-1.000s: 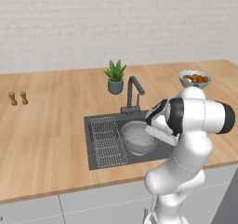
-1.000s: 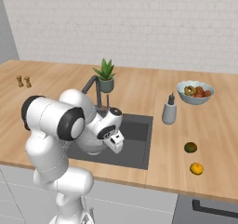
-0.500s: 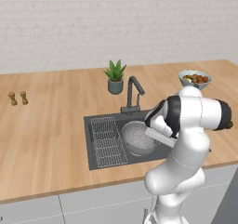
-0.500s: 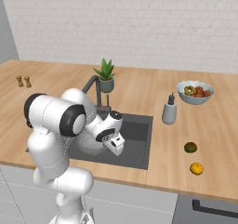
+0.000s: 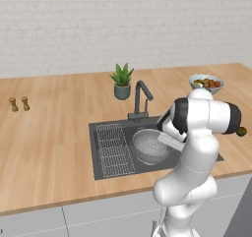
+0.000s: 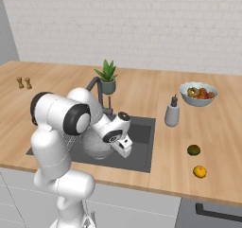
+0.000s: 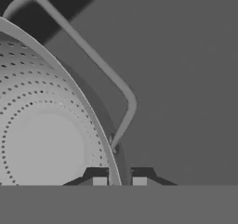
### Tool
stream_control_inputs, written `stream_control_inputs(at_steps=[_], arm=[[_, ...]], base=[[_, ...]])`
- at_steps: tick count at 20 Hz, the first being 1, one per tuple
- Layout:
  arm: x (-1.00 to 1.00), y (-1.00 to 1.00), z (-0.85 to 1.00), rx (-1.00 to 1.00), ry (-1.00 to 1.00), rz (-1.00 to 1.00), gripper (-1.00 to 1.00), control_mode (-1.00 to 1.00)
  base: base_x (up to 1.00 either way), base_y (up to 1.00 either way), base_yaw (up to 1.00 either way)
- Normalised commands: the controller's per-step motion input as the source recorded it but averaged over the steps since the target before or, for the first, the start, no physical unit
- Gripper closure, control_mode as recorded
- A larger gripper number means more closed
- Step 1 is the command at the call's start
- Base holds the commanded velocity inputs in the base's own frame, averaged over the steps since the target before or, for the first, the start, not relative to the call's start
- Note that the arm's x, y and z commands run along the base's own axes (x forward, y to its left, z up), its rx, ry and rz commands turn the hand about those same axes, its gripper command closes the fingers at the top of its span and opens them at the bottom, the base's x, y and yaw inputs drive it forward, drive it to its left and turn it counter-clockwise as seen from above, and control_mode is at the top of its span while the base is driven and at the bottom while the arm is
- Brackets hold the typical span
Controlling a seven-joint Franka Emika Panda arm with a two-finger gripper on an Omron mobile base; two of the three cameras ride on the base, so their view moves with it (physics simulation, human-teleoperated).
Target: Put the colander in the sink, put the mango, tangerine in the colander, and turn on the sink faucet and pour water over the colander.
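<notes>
silver colander (image 7: pixel 42 139) in sink (image 5: pixel 110 164), rim pinched by end effector (image 7: pixel 119 181), faucet (image 5: pixel 142 99) behind, mango (image 6: pixel 193 150) and tangerine (image 6: pixel 200 171) on counter (image 6: pixel 222 142)

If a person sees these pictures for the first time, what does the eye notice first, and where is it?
First comes the white arm bent low over the dark sink, its gripper shut on the rim of the silver colander, which sits in the basin to the right of the wire rack. Next, the two small fruits lying on the wooden counter right of the sink: the green mango and, nearer the front edge, the orange tangerine.
</notes>
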Motion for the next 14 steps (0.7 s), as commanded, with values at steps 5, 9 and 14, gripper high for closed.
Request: stream_control_inputs(at_steps=[5,9,14], arm=[[0.05,0.07,0.0,0.0,0.0,0.0,1.0,-1.0],[0.19,0.39,-0.09,-0.01,0.0,0.0,1.0,-1.0],[0.39,0.18,-0.14,-0.05,0.0,0.0,1.0,-1.0]], base=[[0.0,0.0,0.0],[0.0,0.0,0.0],[0.0,0.0,0.0]])
